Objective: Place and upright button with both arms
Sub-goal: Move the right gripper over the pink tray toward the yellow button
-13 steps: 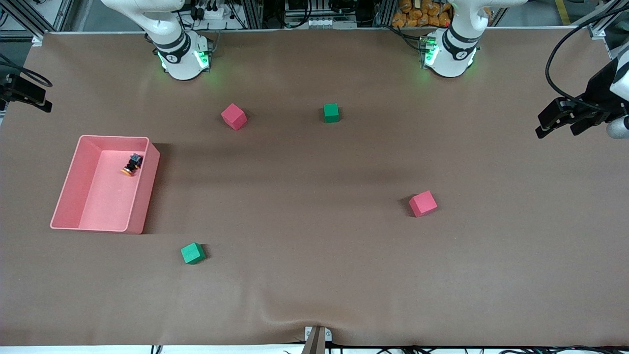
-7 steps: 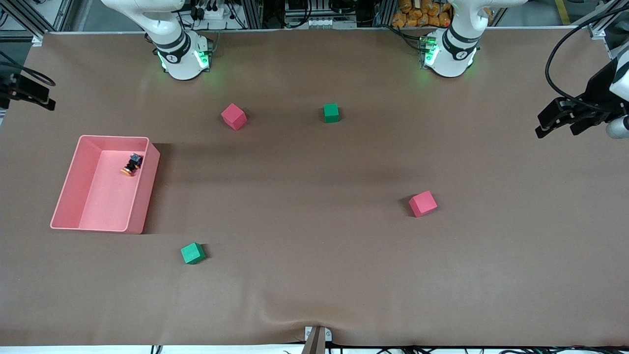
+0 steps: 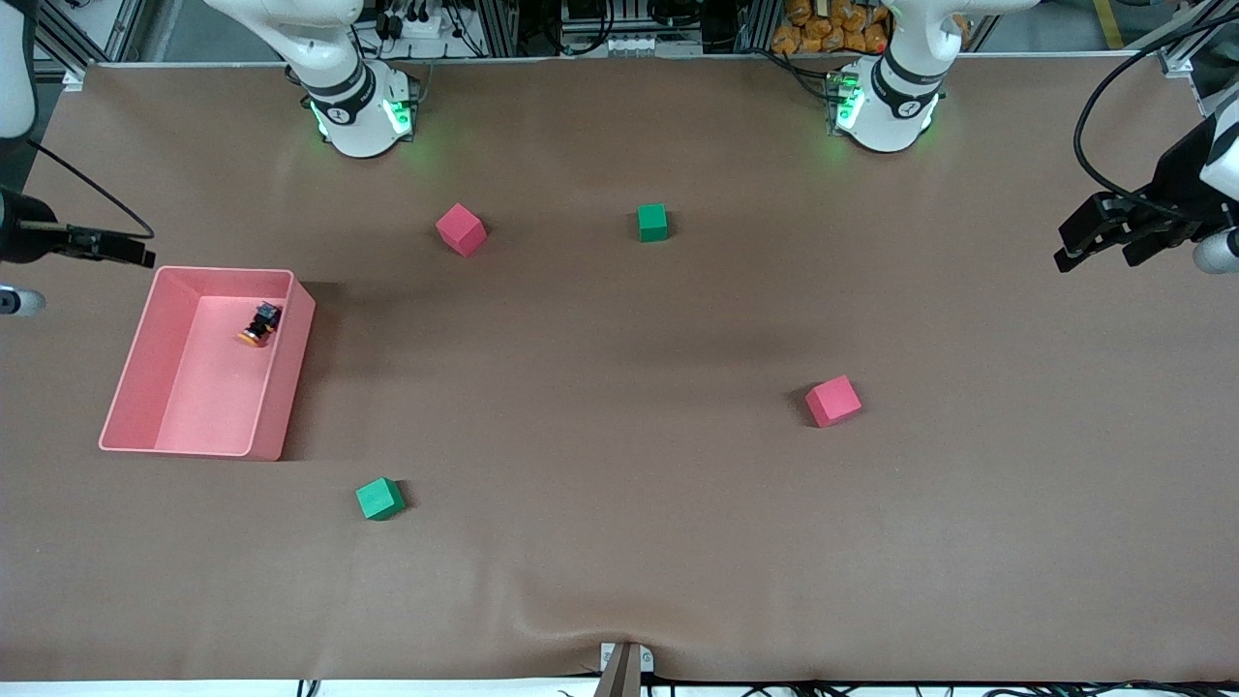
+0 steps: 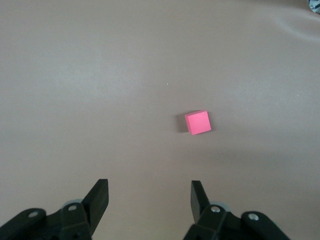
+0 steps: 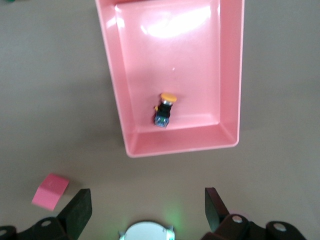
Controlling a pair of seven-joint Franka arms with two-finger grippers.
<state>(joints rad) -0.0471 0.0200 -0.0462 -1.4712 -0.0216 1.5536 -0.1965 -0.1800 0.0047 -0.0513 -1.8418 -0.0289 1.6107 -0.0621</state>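
Right gripper [image 5: 145,207]: fingers spread wide, nothing between them, hovering above the table at the right arm's end, just beside the pink tray [image 3: 281,387]. In the front view its dark fingers and white parts of the arm show at the frame edge. Left gripper [image 4: 149,192]: fingers apart, empty, up over the left arm's end of the table, waiting; a red cube [image 4: 198,122] lies on the mat below it.

Button [image 3: 259,324]: lying on its side inside the tray, in the corner of it farthest from the front camera, close to the wall toward the table's middle. Orange cap points toward the front camera, black body away. Right wrist view shows it clearly [image 5: 164,110], not upright.

Step in hand, as I judge it: right gripper goes in for the button. Best to come down over the tray, turn the fingers across the black body rather than the cap, and stay clear of the nearby wall. Small, round part; likely to roll if nudged.

Second red cube [image 3: 461,229] and two green cubes [image 3: 652,222] [image 3: 379,499] lie loose on the mat.

No readable writing or brand marks anywhere.
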